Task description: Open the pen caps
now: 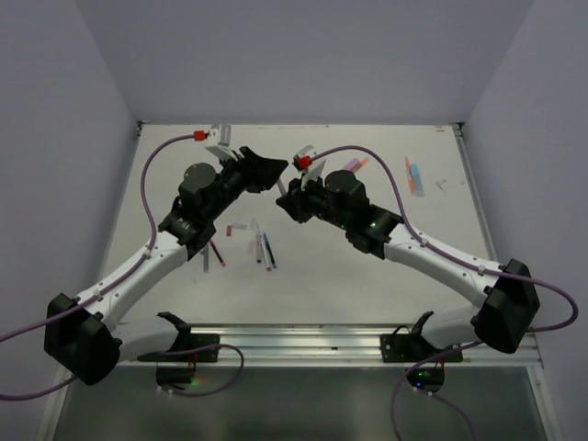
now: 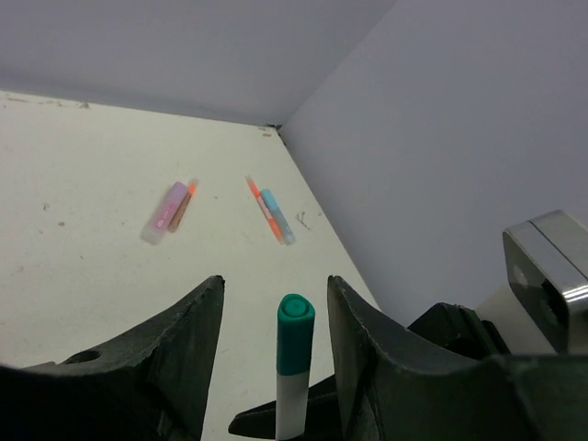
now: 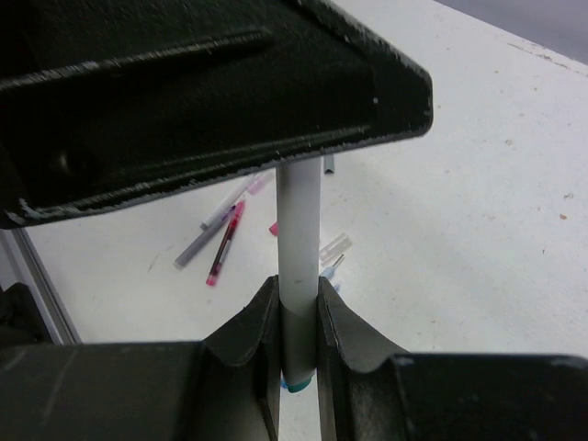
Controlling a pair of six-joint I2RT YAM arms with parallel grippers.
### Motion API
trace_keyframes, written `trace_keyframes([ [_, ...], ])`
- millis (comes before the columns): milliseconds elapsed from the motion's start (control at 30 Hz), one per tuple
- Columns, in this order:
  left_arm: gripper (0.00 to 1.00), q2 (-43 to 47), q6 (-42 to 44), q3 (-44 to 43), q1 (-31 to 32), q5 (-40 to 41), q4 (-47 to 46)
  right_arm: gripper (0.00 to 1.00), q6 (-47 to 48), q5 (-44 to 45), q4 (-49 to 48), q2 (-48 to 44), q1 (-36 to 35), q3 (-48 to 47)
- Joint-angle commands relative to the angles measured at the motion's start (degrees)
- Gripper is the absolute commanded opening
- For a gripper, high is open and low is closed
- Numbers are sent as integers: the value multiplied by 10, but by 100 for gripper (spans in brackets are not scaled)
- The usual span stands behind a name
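Clamping white pen (image 3: 299, 211) in right gripper (image 3: 299, 289); left gripper (image 2: 276, 289) is sitting apart around teal cap (image 2: 295, 335), still seated on pen's end. Loose pens (image 1: 266, 248) below white pen are likely awaiting turns.

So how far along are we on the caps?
Done: unclear; one small clear piece, maybe a cap, lies by the near pens. In hand: right gripper shut on the white pen, teal cap still on inside the open left gripper. Left: that cap, likely the far pens too.
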State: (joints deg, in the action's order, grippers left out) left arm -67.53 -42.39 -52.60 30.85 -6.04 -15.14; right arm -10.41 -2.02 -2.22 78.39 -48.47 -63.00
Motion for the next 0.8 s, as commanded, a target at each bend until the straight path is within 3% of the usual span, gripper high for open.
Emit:
trace_keyframes([
  [0, 52, 21, 14, -6, 3, 14, -43, 0, -2, -1, -19, 0, -2, 1],
  [367, 48, 3, 19, -29, 3, 7, -27, 0, -2, -10, -13, 3, -2, 0],
  [767, 35, -9, 15, -41, 3, -4, -7, 0, 1, -11, -9, 9, -2, 2],
])
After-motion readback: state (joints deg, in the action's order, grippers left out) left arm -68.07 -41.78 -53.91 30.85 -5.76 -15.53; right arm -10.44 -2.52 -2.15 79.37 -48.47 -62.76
